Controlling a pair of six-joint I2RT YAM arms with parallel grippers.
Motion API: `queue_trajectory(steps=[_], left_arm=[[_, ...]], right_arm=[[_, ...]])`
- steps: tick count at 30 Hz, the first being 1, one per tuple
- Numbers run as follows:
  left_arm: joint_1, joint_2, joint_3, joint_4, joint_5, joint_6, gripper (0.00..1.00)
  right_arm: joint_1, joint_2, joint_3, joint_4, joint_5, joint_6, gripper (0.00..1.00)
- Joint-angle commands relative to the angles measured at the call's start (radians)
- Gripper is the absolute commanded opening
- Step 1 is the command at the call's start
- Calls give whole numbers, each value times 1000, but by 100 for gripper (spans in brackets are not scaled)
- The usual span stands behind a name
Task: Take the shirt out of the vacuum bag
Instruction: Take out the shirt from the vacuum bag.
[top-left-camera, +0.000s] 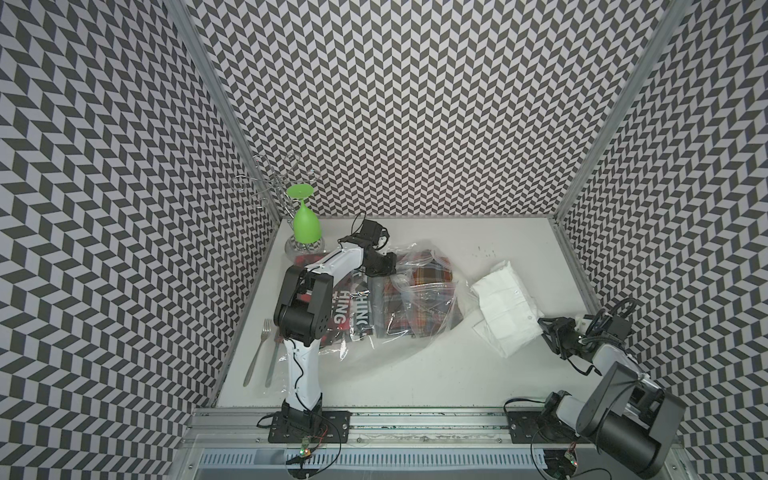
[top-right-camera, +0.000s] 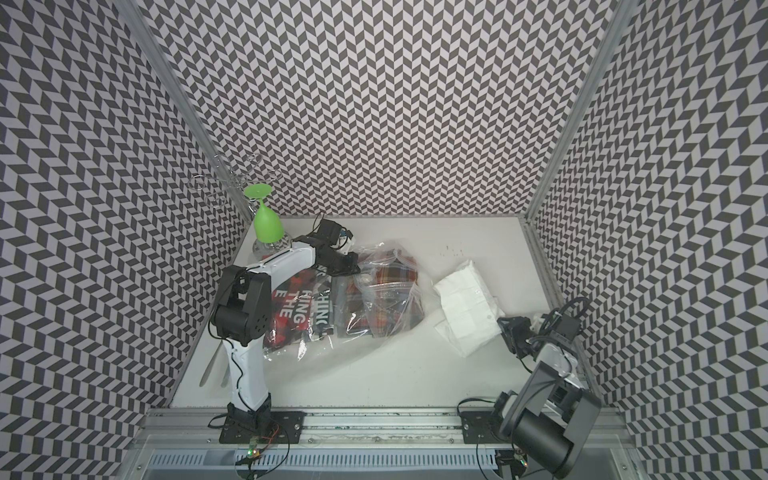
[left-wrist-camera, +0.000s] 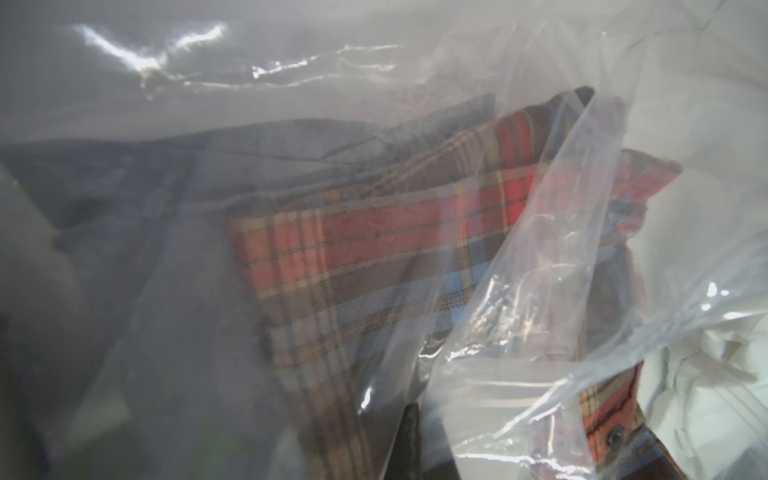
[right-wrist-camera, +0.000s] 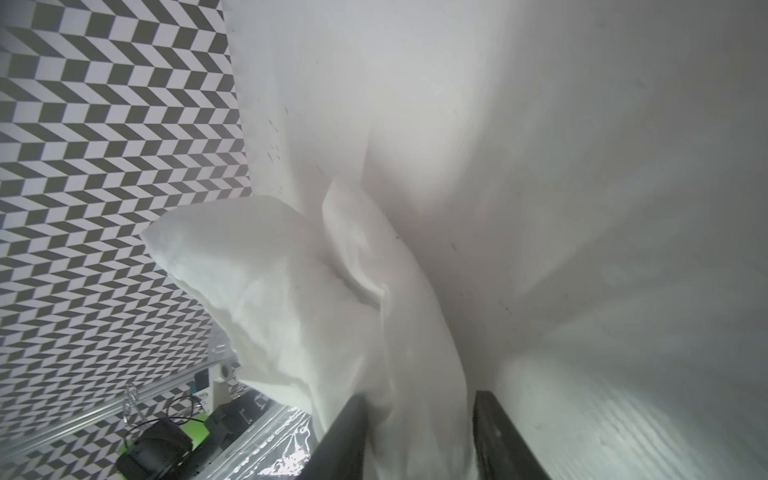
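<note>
The left tool (top-left-camera: 386, 268) is shut tight on the vacuum bag's (top-left-camera: 432, 291) edge, the right tool (right-wrist-camera: 419, 401) stands part open around the white shirt's (top-left-camera: 503, 303) edge, and bare desk (top-left-camera: 415, 374) lies beside that shirt.

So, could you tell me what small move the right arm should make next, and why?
Probably open the right gripper fully and draw it back from the white shirt. The shirt already lies on the table, outside the vacuum bag, and the jaws stand apart around its edge. The left gripper looks shut on the bag.

Glossy crinkled plastic vacuum bag (top-left-camera: 432, 286); matt white cloth shirt (top-left-camera: 505, 307).
</note>
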Motion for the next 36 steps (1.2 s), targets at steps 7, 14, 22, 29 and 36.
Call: queue_trajectory(steps=[7,14,22,29,36], left_arm=[[-17,-50,11,-14,47,-22,0],[-18,-129,10,-26,71,-53,0],[-33,-163,1,-24,84,-70,0],[-31,-175,-2,-24,79,-64,0],[-32,-187,-35,-4,90,-70,0]], right_arm=[[62,-3,48,40,-75,-4,53],[72,-20,53,20,-13,-37,57],[66,93,132,121,65,-20,61],[48,138,133,119,84,-38,62],[47,153,67,121,-21,-108,62]])
